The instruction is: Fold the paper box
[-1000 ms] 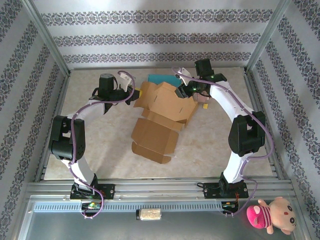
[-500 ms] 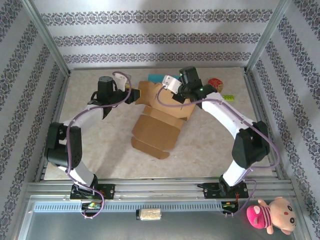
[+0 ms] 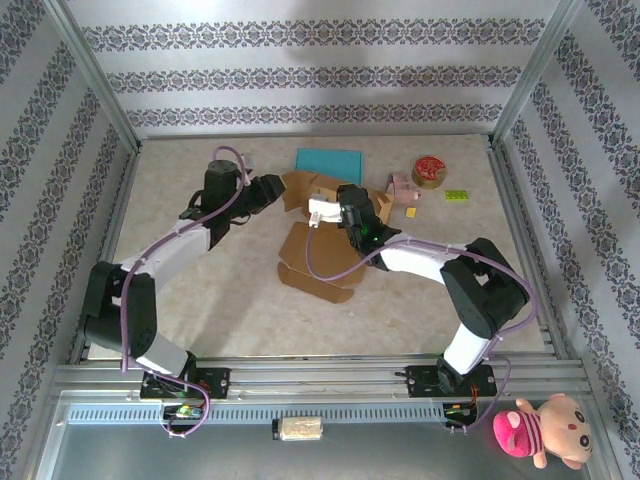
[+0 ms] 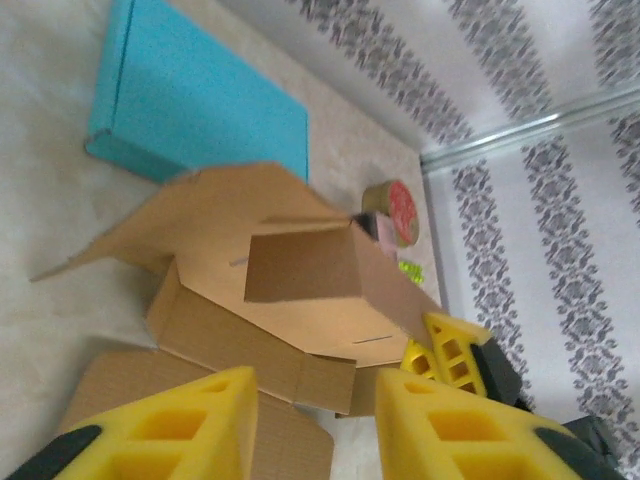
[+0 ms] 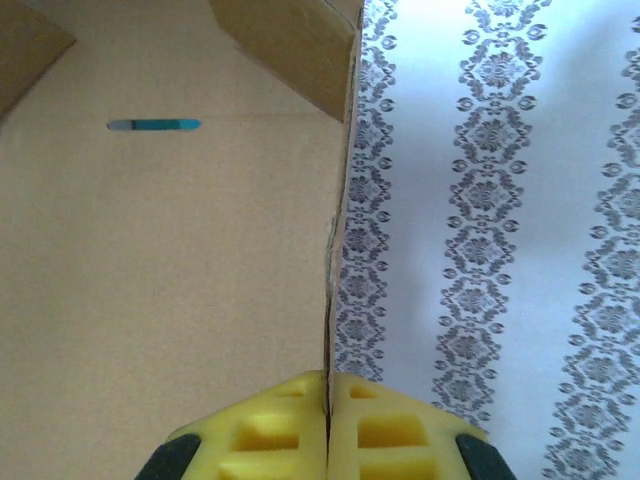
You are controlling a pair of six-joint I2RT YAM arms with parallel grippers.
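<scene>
Right gripper (image 5: 328, 392): clenched, its yellow pads pressed together on the thin edge of a panel of the brown cardboard box (image 5: 180, 250).
Right gripper, from above (image 3: 340, 205): over the far middle part of the box, with the arm reaching in from the right.
Panel in that grip: stood on edge in the box, with a short slot (image 5: 155, 125) cut in it and a folded flap at its top.
Left gripper (image 4: 312, 425): released, yellow jaws standing apart with cardboard showing in the gap; whether the pads touched it could not be told.
Left gripper, from above (image 3: 272, 190): at the far left flap of the box.
Brown cardboard box (image 3: 325, 262): partly folded, near the middle of the beige table (image 3: 200, 300), between the two grippers; one inner flap stood up (image 4: 300, 270) while the outer panels lay low and spread.
Flat teal rectangular box (image 3: 329, 160): lay just beyond the cardboard box, towards the far wall.
Round brown-and-red roll (image 3: 430, 170): far right of the table, apart from the box.
Small green brick (image 3: 457, 195): just right of and nearer than the roll.
Small pink object (image 3: 403, 185): beside the box's right edge; what it was could not be told.
Small yellow block (image 3: 411, 211): just near of the pink object.
Pink plush toy (image 3: 540, 430): off the table, at the near right corner by the rail.
</scene>
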